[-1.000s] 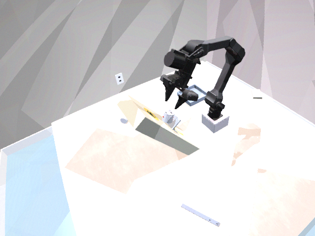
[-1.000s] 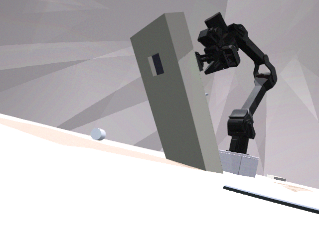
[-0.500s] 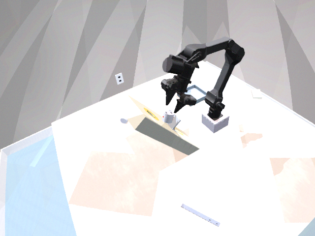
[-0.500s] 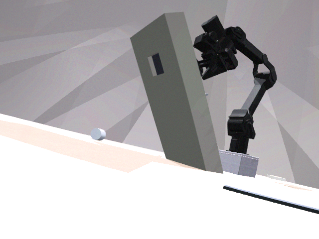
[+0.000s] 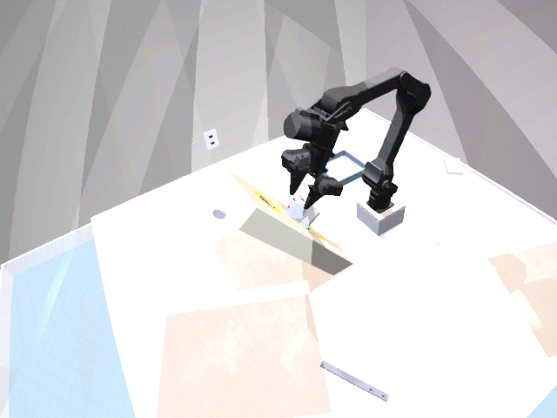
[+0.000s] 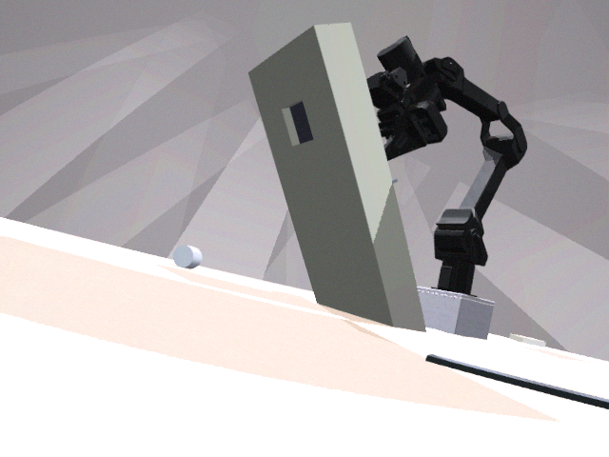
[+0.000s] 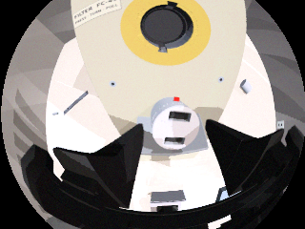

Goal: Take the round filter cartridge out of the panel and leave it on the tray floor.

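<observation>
The round grey-white filter cartridge (image 5: pixel 295 209) (image 7: pixel 173 134) shows two dark slots on its face and a red dot above it. It stands out from the cream service panel (image 5: pixel 278 216) (image 7: pixel 128 57) (image 6: pixel 339 196) at a small grey square mount. My gripper (image 5: pixel 299 200) (image 7: pixel 175 126) is open, with one finger on each side of the cartridge and the tips level with it. I cannot tell whether the fingers touch it. A yellow ring (image 7: pixel 130 29) around an empty dark hole sits higher on the panel. The grey-rimmed tray (image 5: pixel 355 178) lies behind the arm.
The panel leans on the table, and from the exterior view only its grey back shows. A small grey cylinder (image 5: pixel 218 213) (image 6: pixel 186 256) lies left of it. A flat metal strip (image 5: pixel 355 381) (image 6: pixel 516 381) lies near the front. The robot base block (image 5: pixel 379 218) (image 6: pixel 457 309) stands to the right.
</observation>
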You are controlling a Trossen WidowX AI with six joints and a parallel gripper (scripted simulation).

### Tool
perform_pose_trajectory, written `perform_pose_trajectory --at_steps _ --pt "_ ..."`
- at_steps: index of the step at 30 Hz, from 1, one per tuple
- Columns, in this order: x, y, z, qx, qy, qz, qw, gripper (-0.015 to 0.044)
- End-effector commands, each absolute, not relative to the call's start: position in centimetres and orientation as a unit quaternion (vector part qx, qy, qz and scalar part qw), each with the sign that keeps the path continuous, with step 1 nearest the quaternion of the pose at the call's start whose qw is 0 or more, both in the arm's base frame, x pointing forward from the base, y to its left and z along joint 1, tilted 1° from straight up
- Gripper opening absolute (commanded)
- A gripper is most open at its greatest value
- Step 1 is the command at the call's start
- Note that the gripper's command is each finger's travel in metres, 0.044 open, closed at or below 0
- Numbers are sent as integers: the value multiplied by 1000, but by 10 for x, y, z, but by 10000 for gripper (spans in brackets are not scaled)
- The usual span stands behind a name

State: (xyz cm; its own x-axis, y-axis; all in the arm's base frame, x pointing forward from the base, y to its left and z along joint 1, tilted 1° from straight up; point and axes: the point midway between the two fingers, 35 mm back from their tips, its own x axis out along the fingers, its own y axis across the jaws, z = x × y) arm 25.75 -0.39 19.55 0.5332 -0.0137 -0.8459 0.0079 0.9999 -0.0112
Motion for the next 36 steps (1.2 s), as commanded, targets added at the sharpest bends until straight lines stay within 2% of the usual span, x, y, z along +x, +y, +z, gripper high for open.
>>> perform_pose_trajectory --at_steps 1,6,8,18,25,36 --pt "261 -4 188 0 484 -6 875 305" --pt "263 -4 184 0 484 -6 875 305" --pt "261 -4 188 -3 484 -6 875 252" --pt "261 -4 188 -3 484 -6 875 186" --pt "266 -4 195 -3 484 -6 875 2" --pt "269 -4 224 -3 483 -6 875 0"
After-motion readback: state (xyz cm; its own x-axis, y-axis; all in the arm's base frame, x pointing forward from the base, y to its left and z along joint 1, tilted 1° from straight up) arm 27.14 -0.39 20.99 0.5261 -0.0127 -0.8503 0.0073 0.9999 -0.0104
